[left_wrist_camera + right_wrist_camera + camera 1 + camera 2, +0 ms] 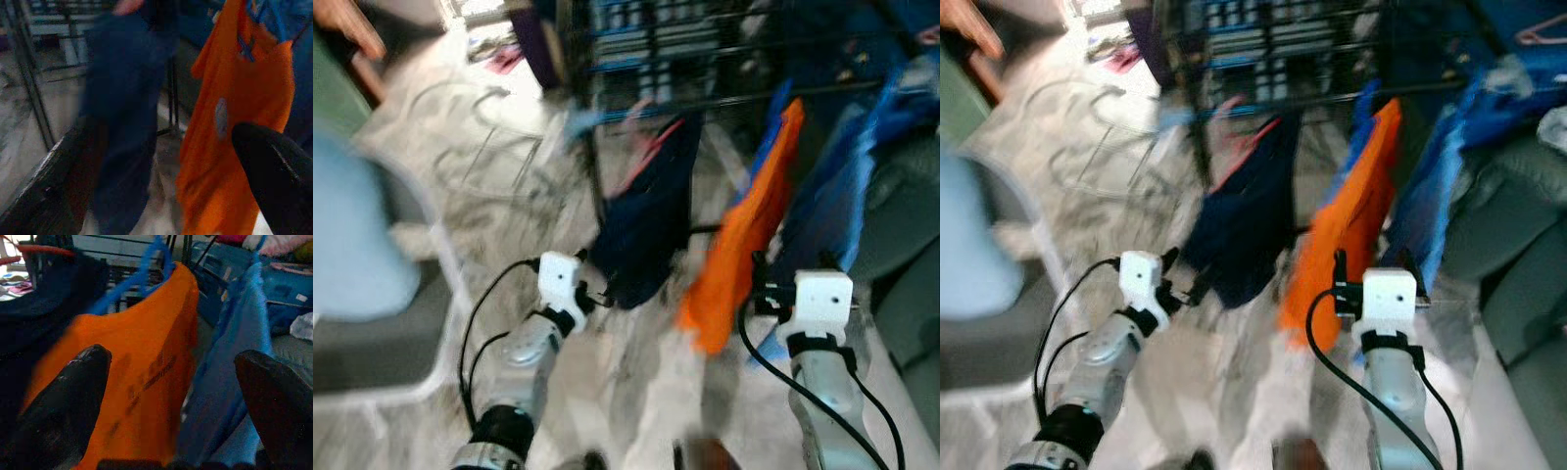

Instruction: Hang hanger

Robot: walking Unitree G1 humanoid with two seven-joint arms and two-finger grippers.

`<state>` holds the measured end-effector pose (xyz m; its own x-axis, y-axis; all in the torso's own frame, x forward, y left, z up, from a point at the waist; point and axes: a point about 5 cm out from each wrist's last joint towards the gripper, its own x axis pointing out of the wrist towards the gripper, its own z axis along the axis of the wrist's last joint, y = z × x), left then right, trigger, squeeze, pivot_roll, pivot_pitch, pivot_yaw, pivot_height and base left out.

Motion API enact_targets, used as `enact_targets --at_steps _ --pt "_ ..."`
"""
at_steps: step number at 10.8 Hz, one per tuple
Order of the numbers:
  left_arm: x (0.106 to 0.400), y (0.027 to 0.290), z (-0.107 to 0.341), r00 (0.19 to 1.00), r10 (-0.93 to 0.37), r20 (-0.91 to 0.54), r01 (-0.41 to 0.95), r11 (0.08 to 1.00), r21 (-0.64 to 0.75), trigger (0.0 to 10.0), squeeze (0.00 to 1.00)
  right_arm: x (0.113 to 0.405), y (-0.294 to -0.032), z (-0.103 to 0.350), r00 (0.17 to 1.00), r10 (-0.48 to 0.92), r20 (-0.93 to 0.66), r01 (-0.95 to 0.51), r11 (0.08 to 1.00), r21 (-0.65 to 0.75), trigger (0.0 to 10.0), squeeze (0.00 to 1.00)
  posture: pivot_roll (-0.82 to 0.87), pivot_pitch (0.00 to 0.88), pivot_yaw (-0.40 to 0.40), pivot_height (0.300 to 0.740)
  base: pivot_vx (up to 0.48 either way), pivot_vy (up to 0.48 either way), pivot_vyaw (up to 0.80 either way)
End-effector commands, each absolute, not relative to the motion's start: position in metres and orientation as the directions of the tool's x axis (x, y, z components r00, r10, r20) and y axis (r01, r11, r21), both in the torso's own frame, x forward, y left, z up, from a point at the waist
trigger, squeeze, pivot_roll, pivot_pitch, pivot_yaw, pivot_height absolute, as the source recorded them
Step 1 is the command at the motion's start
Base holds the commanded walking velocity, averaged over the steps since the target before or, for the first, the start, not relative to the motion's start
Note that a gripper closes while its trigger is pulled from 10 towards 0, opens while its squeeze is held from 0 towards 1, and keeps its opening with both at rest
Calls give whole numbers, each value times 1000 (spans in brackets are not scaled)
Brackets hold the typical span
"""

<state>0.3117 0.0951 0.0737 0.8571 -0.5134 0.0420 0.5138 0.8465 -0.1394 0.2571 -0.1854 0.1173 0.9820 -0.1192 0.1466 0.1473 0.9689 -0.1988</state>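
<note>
I see blurred head views. Orange shirt hangs on blue plastic hanger from black metal rack, between navy garment and light blue garment. Right gripper wide open, empty, facing orange shirt. Left gripper spread wide, empty, near navy garment.
</note>
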Motion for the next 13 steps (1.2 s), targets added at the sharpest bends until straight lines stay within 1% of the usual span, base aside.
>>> enact_targets --at_steps 1,3,4,7,9,11,13 --pt "308 94 69 852 -523 20 520 841 -148 10000 0 256 -184 118 984 -106 141 134 971 -200 10000 0 -264 169 81 740 431 0 0" --pt "308 96 67 859 -512 12 508 848 -151 10000 0 258 -178 119 987 -68 146 99 971 -218 10000 0 -262 164 79 740 351 259 0" --pt "308 96 68 859 -512 14 508 849 -148 10000 0 259 -177 119 988 -61 145 92 971 -220 10000 0 -262 163 78 740 247 0 0" --pt "308 99 67 874 -485 10 483 867 -127 10000 0 261 -172 122 989 -16 150 49 975 -218 10000 0 -260 164 76 740 0 0 0" --pt "306 101 64 878 -478 -7 475 874 -104 10000 0 270 -156 125 988 71 135 -43 979 -202 10000 0 -252 167 72 740 0 0 0" --pt "305 103 63 878 -478 -14 475 875 -94 10000 0 277 -153 122 994 61 95 -46 987 -154 10000 0 -240 166 72 740 0 0 0" --pt "304 105 62 878 -477 -20 474 876 -85 10000 0 287 -153 118 999 11 42 -7 995 -100 10000 0 -235 168 74 740 0 0 0"
